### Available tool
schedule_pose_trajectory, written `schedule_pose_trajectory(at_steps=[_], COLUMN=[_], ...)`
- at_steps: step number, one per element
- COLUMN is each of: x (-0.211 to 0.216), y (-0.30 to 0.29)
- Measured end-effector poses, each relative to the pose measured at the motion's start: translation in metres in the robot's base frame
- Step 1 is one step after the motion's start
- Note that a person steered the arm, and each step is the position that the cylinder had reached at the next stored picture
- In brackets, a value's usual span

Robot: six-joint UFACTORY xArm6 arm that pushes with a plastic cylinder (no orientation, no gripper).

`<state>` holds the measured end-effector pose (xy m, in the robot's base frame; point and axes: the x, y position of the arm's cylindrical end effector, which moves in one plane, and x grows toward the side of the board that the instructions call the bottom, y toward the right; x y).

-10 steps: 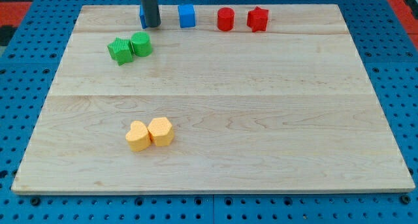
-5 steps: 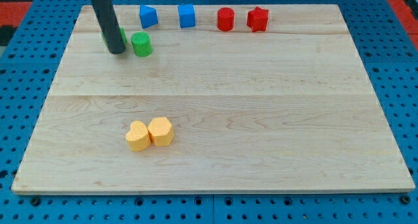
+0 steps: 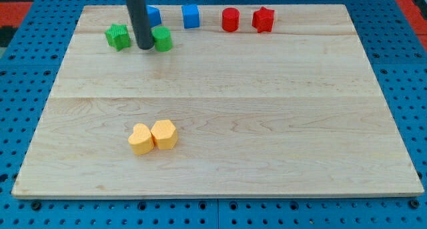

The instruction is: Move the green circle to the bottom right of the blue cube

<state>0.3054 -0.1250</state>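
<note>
Camera view, my tip (image 3: 145, 47) touching green circle (image 3: 162, 39)

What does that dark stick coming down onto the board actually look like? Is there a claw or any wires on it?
It is a plain, straight rod, dark grey to black, round like a thick peg and smooth along its length. No pincer, cables or markings show on it. It ends bluntly at my tip, and its upper part runs out of the view's top, so whatever carries it is unseen.
</note>
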Motion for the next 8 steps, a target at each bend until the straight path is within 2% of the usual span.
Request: schedule_pose_trajectory(at_steps=[4, 5, 7, 8], x=[0.000, 0.007, -0.029, -0.049], y=[0.081, 0.058, 0.011, 0.037])
